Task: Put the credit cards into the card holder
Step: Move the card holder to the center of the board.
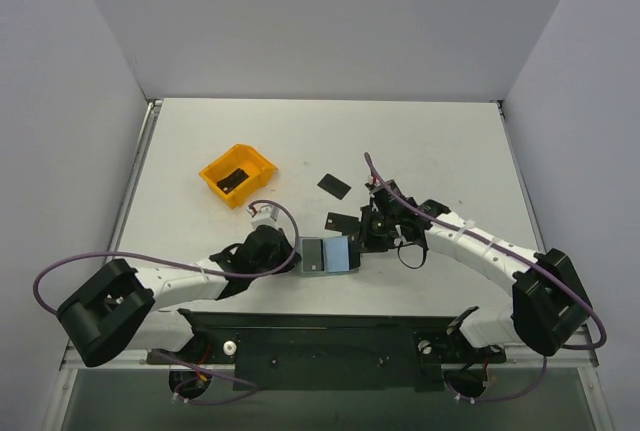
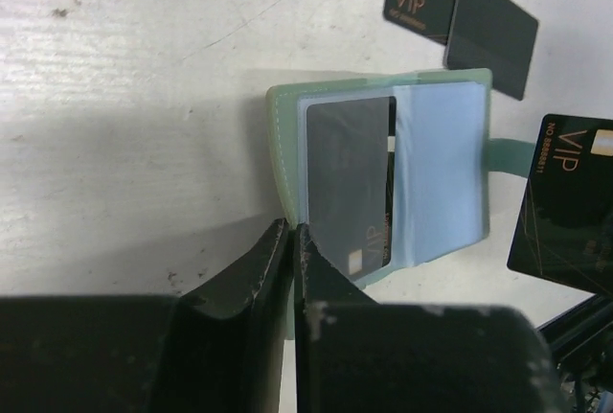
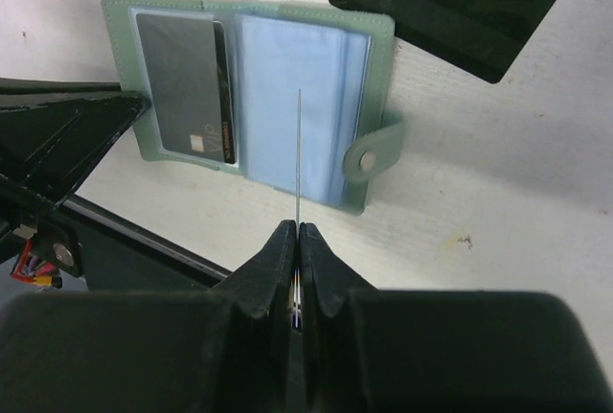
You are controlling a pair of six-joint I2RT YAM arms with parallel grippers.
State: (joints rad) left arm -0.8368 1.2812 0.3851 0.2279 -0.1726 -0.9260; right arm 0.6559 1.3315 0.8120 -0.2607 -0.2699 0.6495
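As the right tool (image 3: 297,231) pinches a credit card (image 3: 299,145) edge-on, it points over the card holder (image 3: 381,68).

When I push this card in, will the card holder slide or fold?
The card holder probably won't slide: the left gripper pinches its edge. Its other half lies free and looks soft, so it may lift. The held card looks stiff.

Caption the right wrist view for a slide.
Right pincer holds a credit card edge-on over the open card holder, another card already pocketed.
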